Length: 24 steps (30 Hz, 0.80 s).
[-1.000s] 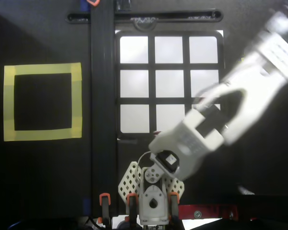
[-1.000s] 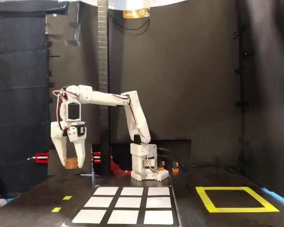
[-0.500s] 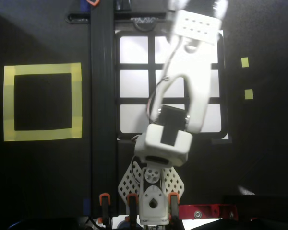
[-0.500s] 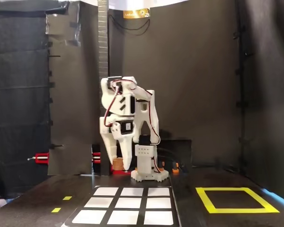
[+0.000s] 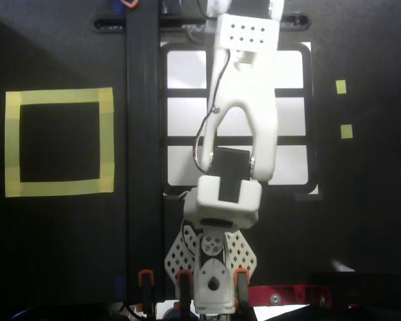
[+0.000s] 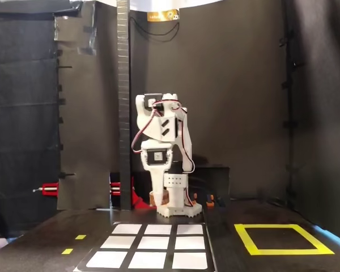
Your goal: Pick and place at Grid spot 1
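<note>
We see a white printed arm (image 6: 167, 164) with black servo blocks (image 5: 227, 175), thin red-and-white cables (image 6: 140, 139), a perforated white base plate (image 5: 182, 253) and orange clamps (image 5: 145, 275).

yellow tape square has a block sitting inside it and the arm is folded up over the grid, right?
Not quite: the yellow tape square is empty, only bare dark table inside it, as the overhead view shows. The arm is folded up over the grid, as you said.

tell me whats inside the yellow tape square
Only bare black table shows inside the yellow tape square in the overhead view, and the fixed view agrees. No object sits there. Nothing covers it; the folded arm hangs over the white grid instead.
</note>
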Each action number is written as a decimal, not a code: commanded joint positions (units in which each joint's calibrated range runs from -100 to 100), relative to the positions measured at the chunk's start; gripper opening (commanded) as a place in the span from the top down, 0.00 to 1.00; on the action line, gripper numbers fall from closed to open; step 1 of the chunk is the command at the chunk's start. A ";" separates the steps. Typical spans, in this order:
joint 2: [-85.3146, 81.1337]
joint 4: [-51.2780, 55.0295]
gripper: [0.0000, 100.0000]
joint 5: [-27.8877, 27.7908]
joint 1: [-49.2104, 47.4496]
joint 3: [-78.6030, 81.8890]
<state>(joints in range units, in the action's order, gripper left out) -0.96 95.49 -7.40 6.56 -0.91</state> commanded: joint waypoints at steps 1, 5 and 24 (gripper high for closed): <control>-2.56 -2.13 0.85 -0.05 -1.49 0.09; -1.10 -6.03 0.85 2.10 -6.69 0.09; 21.82 -23.38 0.85 7.33 -14.48 0.27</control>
<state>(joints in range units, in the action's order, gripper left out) 20.45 72.59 -0.12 -7.38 -0.82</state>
